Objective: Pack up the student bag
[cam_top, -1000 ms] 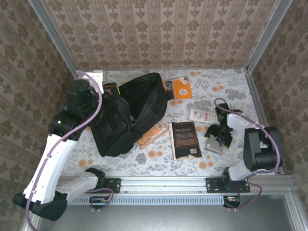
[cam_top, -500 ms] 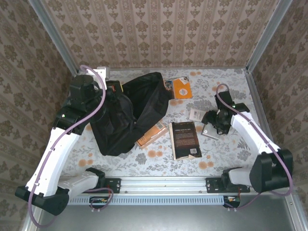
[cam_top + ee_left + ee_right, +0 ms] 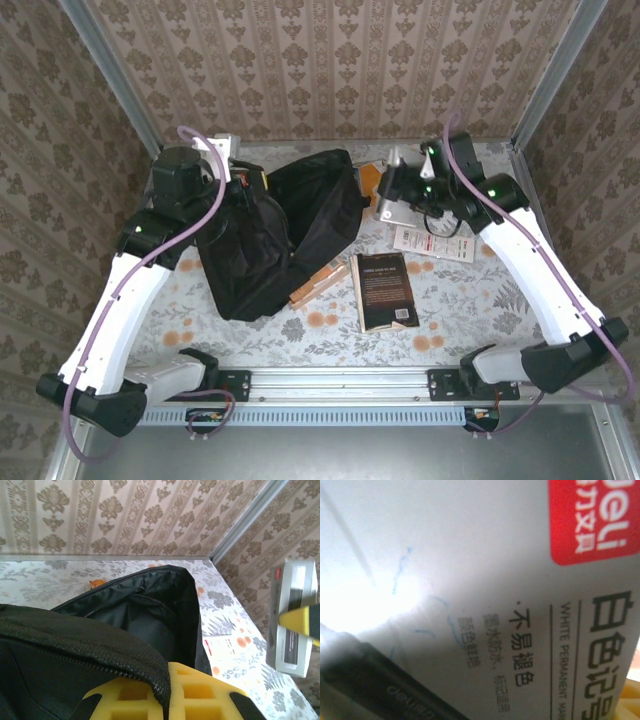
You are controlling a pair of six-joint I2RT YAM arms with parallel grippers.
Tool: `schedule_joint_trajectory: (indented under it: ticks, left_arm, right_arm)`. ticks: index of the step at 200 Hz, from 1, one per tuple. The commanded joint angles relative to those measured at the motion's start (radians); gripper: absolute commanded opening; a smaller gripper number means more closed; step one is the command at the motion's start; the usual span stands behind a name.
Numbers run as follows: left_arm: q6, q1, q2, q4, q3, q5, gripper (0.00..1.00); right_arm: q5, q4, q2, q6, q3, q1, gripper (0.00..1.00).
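Pinches the zippered rim of the student bag in the left gripper, yellow pads closed tight on the black fabric at the bottom of the left wrist view. Props the bag's mouth open, left of centre in the top view, with the body slumped on the table.

Clamps a white marker box in the right gripper, jaws set wide across it. Holds it up off the surface at upper centre-right, just beside the bag's open mouth. Shows a red logo and printed lettering on the box in the right wrist view.

Leaves on the floral cloth:
- a black book at lower centre
- a white packet near it
- an orange book behind the box
- a tan book poking from under the bag

Encloses all this with brown damask wallpaper, and edges the bottom with a metal rail.
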Motion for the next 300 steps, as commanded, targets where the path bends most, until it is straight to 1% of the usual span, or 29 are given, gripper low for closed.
schedule_joint_trajectory:
  ticks: [1, 22, 65, 97, 118, 140, 151, 166, 195, 210, 229, 275, 287, 300]
  left_arm:
    - [-0.029, 0.004, -0.012, 0.124, 0.043, 0.085, 0.00]
    - [-0.033, 0.004, -0.013, 0.124, 0.037, 0.103, 0.00]
    - [-0.040, -0.001, -0.024, 0.114, 0.034, 0.132, 0.00]
    - [-0.035, 0.000, -0.046, 0.109, 0.027, 0.115, 0.00]
    - [-0.033, 0.001, -0.065, 0.108, 0.018, 0.075, 0.00]
    - [-0.023, 0.006, -0.079, 0.091, 0.010, 0.026, 0.00]
    - [-0.016, 0.008, -0.083, 0.080, 0.009, -0.003, 0.00]
    - [-0.003, 0.011, -0.086, 0.069, 0.013, -0.030, 0.00]
    - [0.003, 0.016, -0.081, 0.071, 0.028, -0.053, 0.00]
    - [0.001, 0.017, -0.073, 0.077, 0.036, -0.049, 0.00]
    - [-0.002, 0.017, -0.062, 0.082, 0.047, -0.036, 0.00]
    - [-0.029, 0.010, -0.056, 0.119, 0.039, 0.024, 0.00]
    - [-0.040, 0.001, -0.054, 0.134, 0.033, 0.051, 0.00]
    - [-0.053, -0.009, -0.050, 0.148, 0.027, 0.081, 0.00]
  right_arm:
    - [-0.034, 0.022, 0.092, 0.020, 0.153, 0.050, 0.76]
    - [-0.031, 0.011, 0.193, 0.020, 0.291, 0.104, 0.76]
    - [-0.016, -0.044, 0.416, 0.004, 0.513, 0.196, 0.77]
    - [0.025, -0.117, 0.564, -0.006, 0.640, 0.249, 0.78]
    - [0.022, -0.148, 0.600, 0.016, 0.616, 0.271, 0.79]
    - [-0.010, -0.119, 0.581, 0.040, 0.521, 0.297, 0.79]
    - [-0.035, -0.122, 0.579, 0.043, 0.498, 0.315, 0.80]
    - [-0.074, -0.169, 0.597, 0.047, 0.503, 0.330, 0.81]
    - [-0.152, -0.196, 0.610, 0.065, 0.471, 0.331, 0.83]
    - [-0.199, -0.192, 0.626, 0.074, 0.459, 0.332, 0.84]
    - [-0.291, -0.174, 0.663, 0.098, 0.460, 0.340, 0.84]
    - [-0.386, -0.111, 0.735, 0.155, 0.484, 0.364, 0.85]
    - [-0.403, -0.066, 0.749, 0.200, 0.476, 0.370, 0.85]
    - [-0.434, 0.043, 0.756, 0.272, 0.436, 0.376, 0.85]
